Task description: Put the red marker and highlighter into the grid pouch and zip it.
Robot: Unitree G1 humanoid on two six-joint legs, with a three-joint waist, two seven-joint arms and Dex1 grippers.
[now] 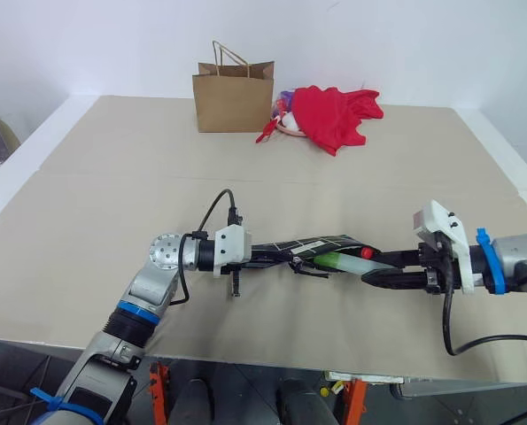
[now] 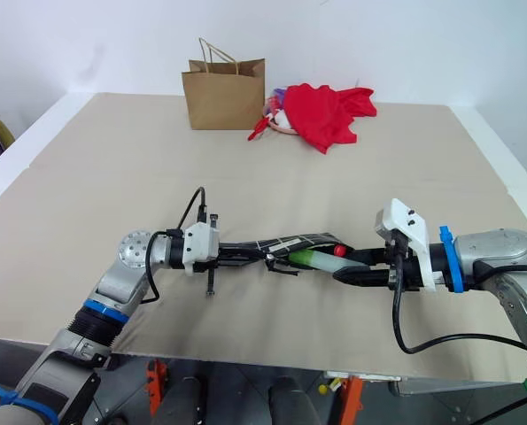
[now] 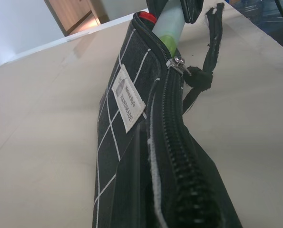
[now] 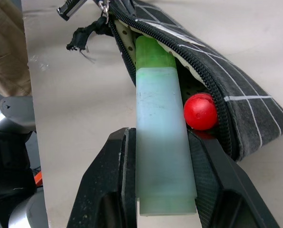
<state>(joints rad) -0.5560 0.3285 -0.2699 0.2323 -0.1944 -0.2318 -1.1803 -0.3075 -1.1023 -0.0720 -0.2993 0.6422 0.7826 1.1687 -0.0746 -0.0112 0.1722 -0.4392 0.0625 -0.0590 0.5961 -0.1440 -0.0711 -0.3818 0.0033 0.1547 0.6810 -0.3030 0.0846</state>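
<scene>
The grid pouch, black with white lines and a white label, hangs level just above the table. My left gripper is shut on its closed end. Its mouth is unzipped, with the zipper pull part-way along. The pale-green highlighter is clamped in my right gripper, and its green cap end sits inside the open mouth. Beside it, the red marker's red cap pokes out of the pouch mouth; its barrel is hidden inside.
A brown paper bag stands at the back of the beige table, with a red cloth heaped to its right. The table's front edge runs well below both grippers.
</scene>
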